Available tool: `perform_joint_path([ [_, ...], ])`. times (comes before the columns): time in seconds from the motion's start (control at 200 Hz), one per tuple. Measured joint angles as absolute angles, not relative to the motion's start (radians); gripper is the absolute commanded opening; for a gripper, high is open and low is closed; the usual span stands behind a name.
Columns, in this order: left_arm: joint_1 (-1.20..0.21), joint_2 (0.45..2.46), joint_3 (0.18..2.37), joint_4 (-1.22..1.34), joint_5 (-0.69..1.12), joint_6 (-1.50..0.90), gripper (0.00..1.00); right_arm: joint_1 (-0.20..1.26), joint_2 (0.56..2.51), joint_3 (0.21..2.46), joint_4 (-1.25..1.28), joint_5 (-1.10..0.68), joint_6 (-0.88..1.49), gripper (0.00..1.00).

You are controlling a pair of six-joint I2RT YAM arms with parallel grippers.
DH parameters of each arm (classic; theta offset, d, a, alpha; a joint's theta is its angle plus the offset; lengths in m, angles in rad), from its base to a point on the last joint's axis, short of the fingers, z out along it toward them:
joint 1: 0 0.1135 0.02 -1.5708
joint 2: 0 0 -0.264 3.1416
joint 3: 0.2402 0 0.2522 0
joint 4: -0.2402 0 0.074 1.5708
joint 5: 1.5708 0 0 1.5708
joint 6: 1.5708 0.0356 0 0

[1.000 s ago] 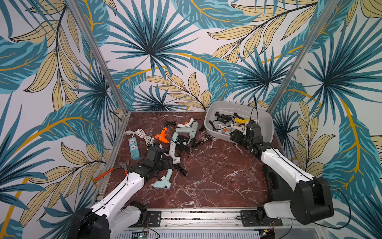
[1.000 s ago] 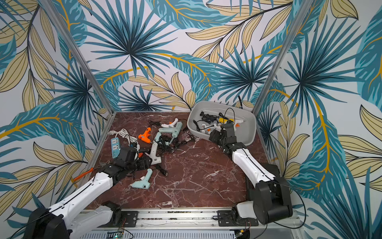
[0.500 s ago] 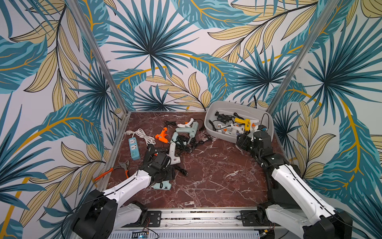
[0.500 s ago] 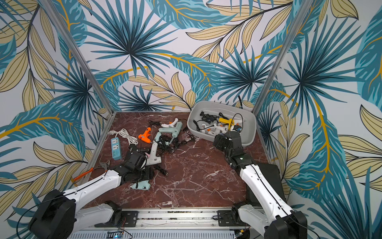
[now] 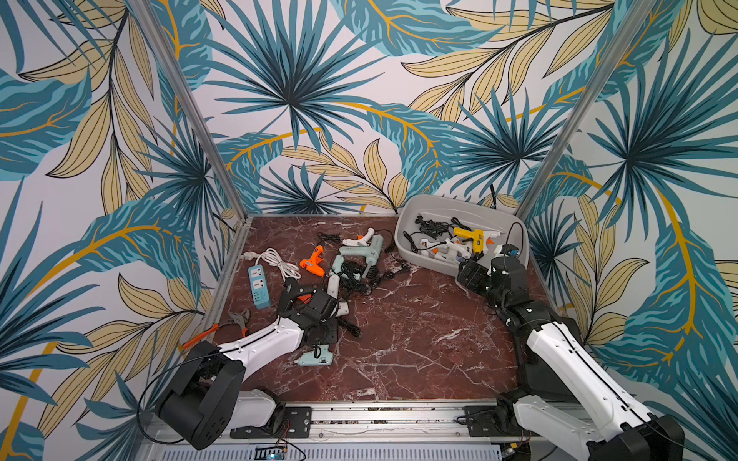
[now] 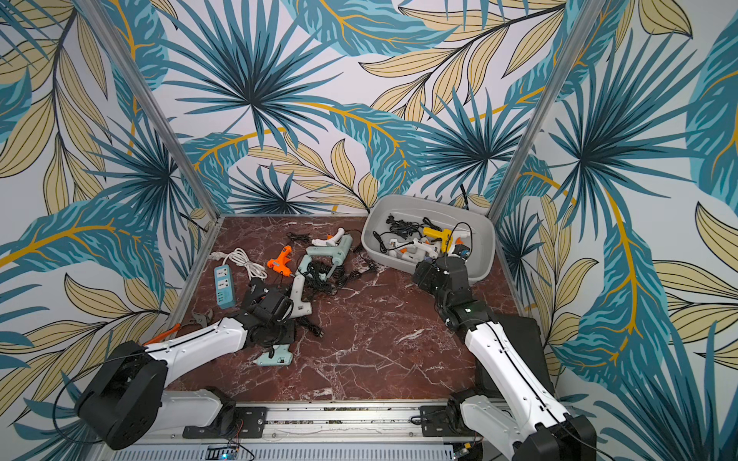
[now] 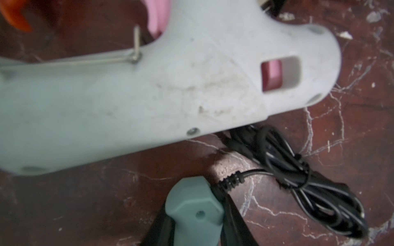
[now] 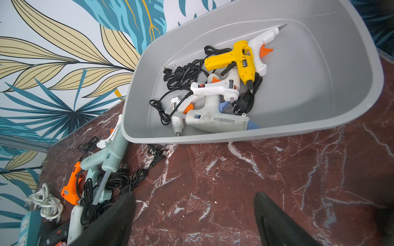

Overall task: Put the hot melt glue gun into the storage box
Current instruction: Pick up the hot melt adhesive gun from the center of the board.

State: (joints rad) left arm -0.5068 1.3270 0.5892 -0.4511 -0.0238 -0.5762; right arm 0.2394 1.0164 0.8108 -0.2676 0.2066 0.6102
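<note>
Currently the mint glue gun, well apart from the storage box, is clamped by its handle in the left gripper. The right gripper is seen beside the box, jaws apart and empty. The gun's black cord could be snagged on the pale glue gun lying towards the box.

Raised word "GREENER" (upside down, fifth letter unsure) along the barrel of the white glue gun in the storage box, black label on the yellow glue gun too small to read
</note>
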Motion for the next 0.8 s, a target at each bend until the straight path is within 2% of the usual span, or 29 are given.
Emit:
perform_joint_path([
  [0.08,-0.511,1.323,0.589,-0.451,-0.014,-0.577,0.0,0.239,0.996,0.804,-0.263,0.21,0.625,1.0],
  [0.476,-0.516,1.11,0.609,-0.4,0.168,-0.635,0.0,0.239,0.967,0.798,-0.187,0.073,0.645,1.0],
  [0.801,-0.513,1.131,0.636,0.001,0.206,-0.776,0.0,0.265,0.992,0.76,-0.019,-0.165,0.673,0.83],
])
